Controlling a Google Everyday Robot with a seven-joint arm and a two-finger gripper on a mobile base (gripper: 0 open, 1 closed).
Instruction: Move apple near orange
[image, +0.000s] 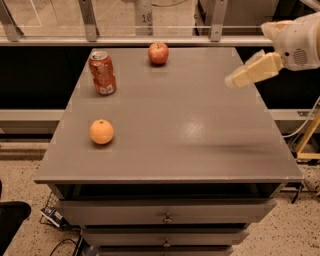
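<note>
A round red apple (158, 53) sits near the far edge of the grey table (200, 125), at the middle. A smooth orange (101, 131) lies near the left front of the table, well apart from the apple. My gripper (236, 79) comes in from the right on a cream-coloured arm and hangs above the table's right side, far from both fruits and holding nothing that I can see.
A red soda can (102, 73) stands upright at the far left, between apple and orange. A metal rail with posts (150, 35) runs behind the table. Drawers (165, 215) are below the front edge. A wooden frame (307, 140) stands at the right.
</note>
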